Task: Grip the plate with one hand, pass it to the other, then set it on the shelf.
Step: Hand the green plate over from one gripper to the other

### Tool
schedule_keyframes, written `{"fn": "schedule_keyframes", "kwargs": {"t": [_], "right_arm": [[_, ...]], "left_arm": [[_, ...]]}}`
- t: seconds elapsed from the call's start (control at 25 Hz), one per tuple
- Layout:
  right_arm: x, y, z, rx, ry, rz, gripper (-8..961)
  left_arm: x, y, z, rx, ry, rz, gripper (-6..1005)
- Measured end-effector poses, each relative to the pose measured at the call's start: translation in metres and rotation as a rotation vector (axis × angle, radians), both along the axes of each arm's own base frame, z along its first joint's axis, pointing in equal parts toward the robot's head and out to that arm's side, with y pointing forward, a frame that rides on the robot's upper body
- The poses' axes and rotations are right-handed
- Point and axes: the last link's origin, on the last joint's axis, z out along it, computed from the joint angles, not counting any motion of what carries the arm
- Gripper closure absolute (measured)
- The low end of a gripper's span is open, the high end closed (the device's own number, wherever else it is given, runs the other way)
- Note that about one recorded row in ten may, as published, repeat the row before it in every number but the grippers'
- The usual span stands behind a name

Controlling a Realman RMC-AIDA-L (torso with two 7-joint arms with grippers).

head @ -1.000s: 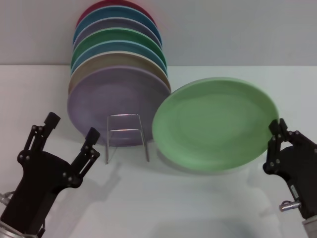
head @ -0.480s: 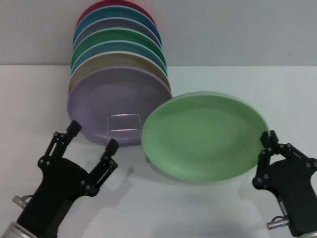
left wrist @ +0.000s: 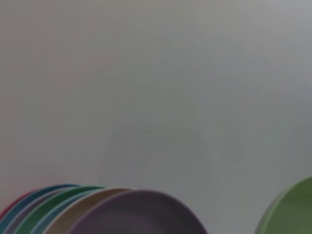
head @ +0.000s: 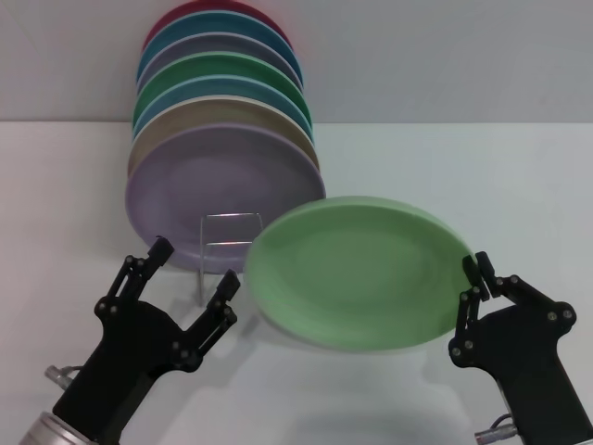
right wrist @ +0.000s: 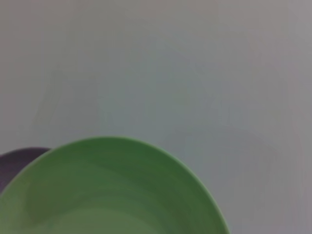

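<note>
Now right tool point(head: 474, 278) grips plate point(head: 357, 271); left tool point(head: 193, 278) spread beside

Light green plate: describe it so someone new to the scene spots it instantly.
Start at the row of coloured plates standing on edge at the back left of the white table. In front of it to the right, the right gripper grips the light green plate by its edge, clear of the table. It is the only plate out of the row, paler than the dark green one there.

A row of coloured plates point(head: 222, 139) stands upright on the white table point(head: 463, 167), lilac plate point(head: 208, 190) foremost.
</note>
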Motion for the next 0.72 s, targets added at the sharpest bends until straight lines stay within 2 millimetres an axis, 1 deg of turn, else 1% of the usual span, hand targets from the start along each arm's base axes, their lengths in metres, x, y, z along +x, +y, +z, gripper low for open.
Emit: {"fn": "schedule_keyframes", "kwargs": {"t": [0.36,0.72], "right_arm": [[-0.004,-0.001,-0.002,0.024,-0.110,0.016,937],[-0.011,0.002,-0.004,0.018,-0.111,0.042,936]], "left_arm": [[0.001,0.004,-0.007,-0.039,0.030,-0.001,146],[0.001,0.011,-0.012,-0.061,0.058,0.011,158]]}}
